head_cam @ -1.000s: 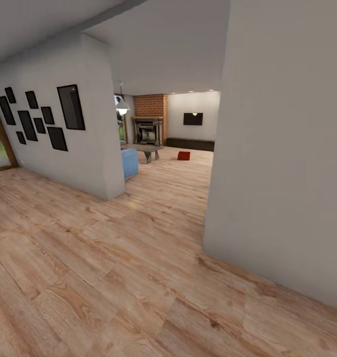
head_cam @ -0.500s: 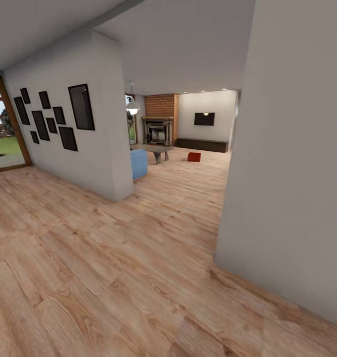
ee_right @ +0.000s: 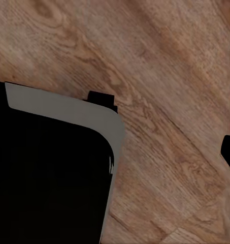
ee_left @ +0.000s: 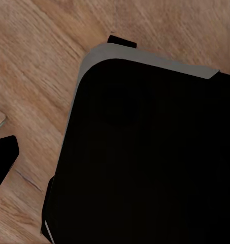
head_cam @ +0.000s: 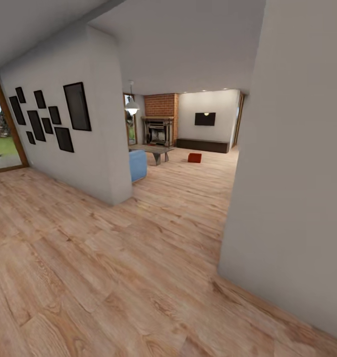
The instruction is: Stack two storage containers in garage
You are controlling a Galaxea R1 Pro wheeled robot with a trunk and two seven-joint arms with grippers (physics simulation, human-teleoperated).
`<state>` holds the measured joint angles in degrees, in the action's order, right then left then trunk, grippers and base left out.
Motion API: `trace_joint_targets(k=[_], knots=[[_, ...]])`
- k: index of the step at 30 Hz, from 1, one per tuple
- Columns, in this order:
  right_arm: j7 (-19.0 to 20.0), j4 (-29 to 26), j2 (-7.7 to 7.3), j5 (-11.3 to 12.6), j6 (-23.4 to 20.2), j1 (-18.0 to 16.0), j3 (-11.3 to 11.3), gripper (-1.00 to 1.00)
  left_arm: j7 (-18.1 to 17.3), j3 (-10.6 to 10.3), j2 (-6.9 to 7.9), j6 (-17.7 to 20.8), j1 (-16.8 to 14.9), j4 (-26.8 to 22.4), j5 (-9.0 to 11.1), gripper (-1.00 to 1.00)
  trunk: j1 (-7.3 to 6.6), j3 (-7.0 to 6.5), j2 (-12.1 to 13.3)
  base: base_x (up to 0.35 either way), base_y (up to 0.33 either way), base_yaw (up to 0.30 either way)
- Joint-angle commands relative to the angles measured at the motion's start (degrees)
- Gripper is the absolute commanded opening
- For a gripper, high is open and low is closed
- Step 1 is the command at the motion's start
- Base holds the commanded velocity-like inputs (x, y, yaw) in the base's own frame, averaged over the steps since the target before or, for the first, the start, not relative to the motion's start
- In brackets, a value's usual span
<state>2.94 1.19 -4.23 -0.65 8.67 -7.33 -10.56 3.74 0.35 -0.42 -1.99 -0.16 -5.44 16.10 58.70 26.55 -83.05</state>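
You are facing one red container sitting far ahead on the living-room floor, past the sofa, slightly right of centre. Neither arm is nearer; I cannot tell either pincer's state.

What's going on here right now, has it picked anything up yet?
Nothing is being handled. The robot is on a light wood-plank floor in a hallway, facing an opening into the living room. One red-orange storage container sits on the floor there, past the grey low table and the blue sofa; a brick fireplace stands behind. The wrist views look down at wood planks and the robot's own dark body, so whether either tool is open can't be told.
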Motion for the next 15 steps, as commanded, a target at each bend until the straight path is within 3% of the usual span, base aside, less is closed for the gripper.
trace_joint_targets(k=[1,15], knots=[[0.14,0.13,0.0,-0.06,0.29,-0.06,-0.16,1.0,0.14,0.0,-0.02,-0.15,-0.02,-0.01,0.25,1.0,0.03,0.06,-0.02,0.324,0.0,0.0],[0.14,0.04,-0.07,0.0,0.29,-0.05,-0.08,1.0,0.15,0.0,0.02,0.12,-0.02,-0.01,0.25,1.0,0.03,0.06,-0.02,0.323,0.0,0.0]])
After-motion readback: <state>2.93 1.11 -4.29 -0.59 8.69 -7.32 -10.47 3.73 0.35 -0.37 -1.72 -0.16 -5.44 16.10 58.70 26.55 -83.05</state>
